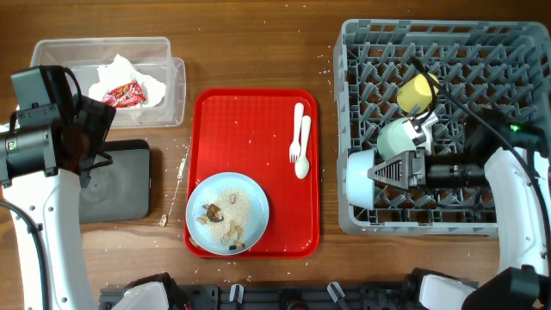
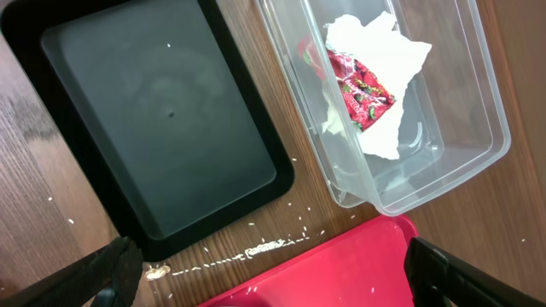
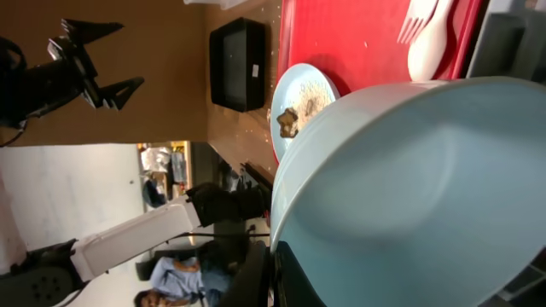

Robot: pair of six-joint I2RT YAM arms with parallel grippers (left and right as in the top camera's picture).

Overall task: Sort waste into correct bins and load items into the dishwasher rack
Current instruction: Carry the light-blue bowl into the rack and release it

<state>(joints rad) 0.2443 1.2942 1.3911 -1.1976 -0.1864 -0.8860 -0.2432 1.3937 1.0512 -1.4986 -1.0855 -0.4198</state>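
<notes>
Counting on the brown wooden bench (image 1: pixel 258 43): one clear rectangular plastic tub (image 1: pixel 176 86) holding one crumpled white paper napkin (image 2: pixel 388 68) and one small red printed snack wrapper (image 2: pixel 363 85); one shallow black rectangular tray (image 2: pixel 162 128) just beside it; and one flat red serving tray (image 1: pixel 250 129). On the red tray lie one white plastic fork (image 1: pixel 297 129), one white plastic spoon (image 1: pixel 303 164) and one larger light blue plate (image 1: pixel 250 202) with brown-and-white crumbly food scraps (image 1: pixel 215 215). One large square grey plastic crate (image 1: pixel 448 52) holds one small yellow cup (image 1: pixel 417 90) and one pale green bowl (image 1: pixel 398 138).

Right hand (image 1: pixel 379 172) pinches the rim of one light blue bowl (image 3: pixel 409 188), tipped on edge at the crate's left side. Left hand (image 2: pixel 269 256) spread wide, holding nothing, above the black tray's corner.

White grains litter the bench. A seated person shows in the room beyond.
</notes>
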